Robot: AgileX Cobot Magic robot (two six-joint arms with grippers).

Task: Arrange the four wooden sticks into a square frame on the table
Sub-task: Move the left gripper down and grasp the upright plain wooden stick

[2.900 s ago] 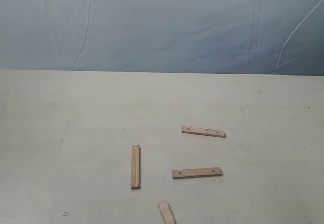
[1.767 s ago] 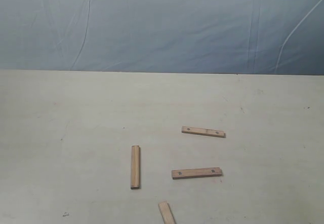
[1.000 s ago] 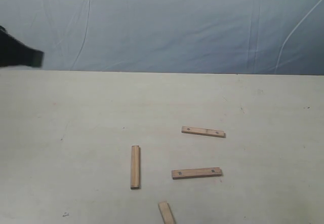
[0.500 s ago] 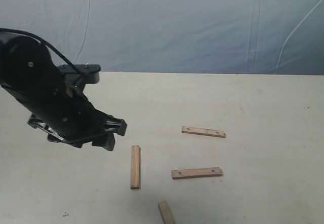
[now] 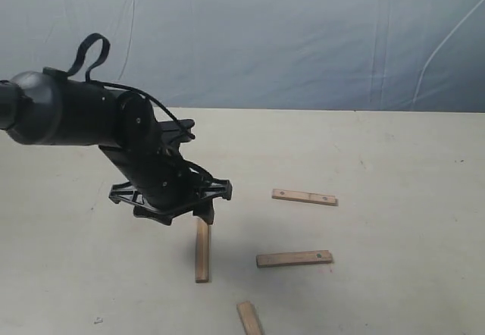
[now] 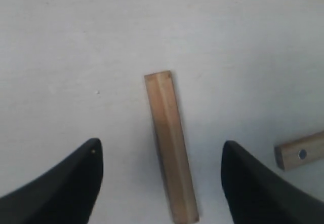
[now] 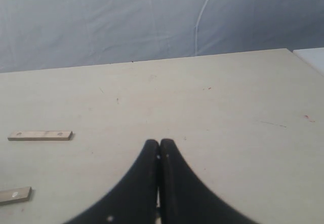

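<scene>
Four wooden sticks lie apart on the cream table (image 5: 394, 161), forming no square. One stick (image 5: 202, 250) points away from the camera, and my left gripper (image 5: 198, 214) hovers open over its far end. In the left wrist view this stick (image 6: 170, 145) lies between the two spread fingers (image 6: 76, 178). Two sticks with holes lie crosswise to the right: one farther back (image 5: 305, 197), one nearer (image 5: 294, 258). A fourth stick (image 5: 248, 317) is cut off by the bottom edge. My right gripper (image 7: 159, 144) is shut and empty over bare table, out of the exterior view.
A blue-grey sheet (image 5: 265, 39) hangs behind the table's far edge. In the right wrist view two sticks (image 7: 40, 135) (image 7: 15, 194) lie well off to one side of the shut fingers. The table's corner (image 7: 291, 51) shows there too.
The left arm has swung in from the left edge and come down over the lengthwise stick. None of the sticks has moved.
</scene>
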